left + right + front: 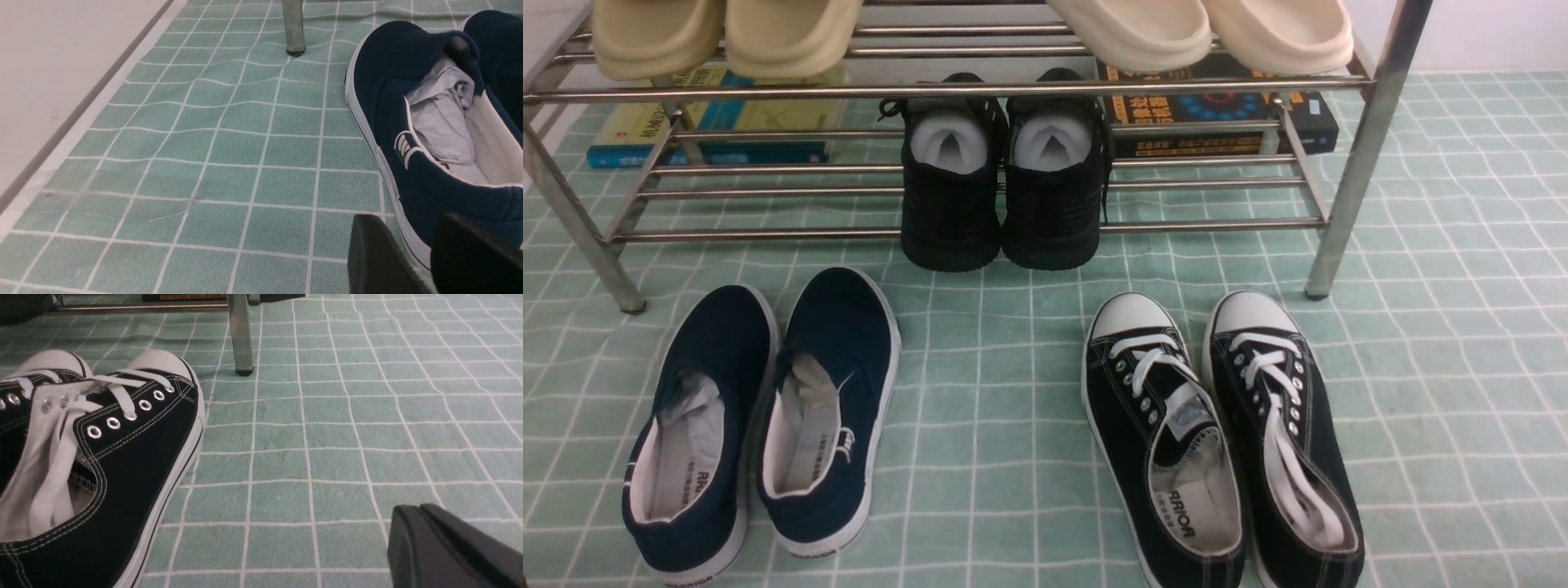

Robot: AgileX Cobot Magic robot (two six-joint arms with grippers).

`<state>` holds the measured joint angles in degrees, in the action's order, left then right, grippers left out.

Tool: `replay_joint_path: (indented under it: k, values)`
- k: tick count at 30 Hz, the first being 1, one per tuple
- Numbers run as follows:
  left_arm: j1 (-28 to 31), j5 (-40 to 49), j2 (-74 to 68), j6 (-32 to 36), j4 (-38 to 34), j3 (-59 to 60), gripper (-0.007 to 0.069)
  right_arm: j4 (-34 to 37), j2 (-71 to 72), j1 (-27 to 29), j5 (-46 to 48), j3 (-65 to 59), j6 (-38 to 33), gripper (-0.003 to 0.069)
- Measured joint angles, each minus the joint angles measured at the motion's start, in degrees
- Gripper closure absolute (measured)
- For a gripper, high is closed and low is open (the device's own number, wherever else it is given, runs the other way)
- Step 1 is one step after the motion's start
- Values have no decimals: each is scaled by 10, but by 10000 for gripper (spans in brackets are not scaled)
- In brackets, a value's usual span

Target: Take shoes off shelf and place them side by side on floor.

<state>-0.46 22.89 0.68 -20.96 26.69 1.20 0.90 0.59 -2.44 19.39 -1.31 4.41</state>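
The two black canvas sneakers (1152, 425) (1282, 425) with white laces and toe caps stand side by side on the pale green gridded floor (980, 392), toes toward the silver shelf (964, 88). In the right wrist view the nearer sneaker (135, 457) fills one side. My right gripper (416, 512) is apart from it over bare floor, its fingers pressed together and empty. My left gripper (408, 228) is open beside the heel of a navy slip-on (412, 122), with nothing between its fingers. Neither gripper shows in the front view.
Navy slip-ons (760, 416) sit on the floor at front left. All-black shoes stuffed with paper (1005, 196) rest on the shelf's lower tier, beige slippers (727, 37) (1201, 33) on top. Books (1225, 114) (711, 122) lie behind. Shelf legs (294, 28) (241, 339) stand close by.
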Motion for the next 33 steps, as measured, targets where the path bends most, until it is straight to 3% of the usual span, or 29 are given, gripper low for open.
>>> replay_joint_path:
  k: [11, 33]
  values:
    - [0, 0, 0, 0, 0, 0, 383, 0, 0, 31, 30, 5, 2, 638]
    - [0, 0, 0, 0, 0, 0, 383, 0, 0, 34, 30, 5, 4, 617]
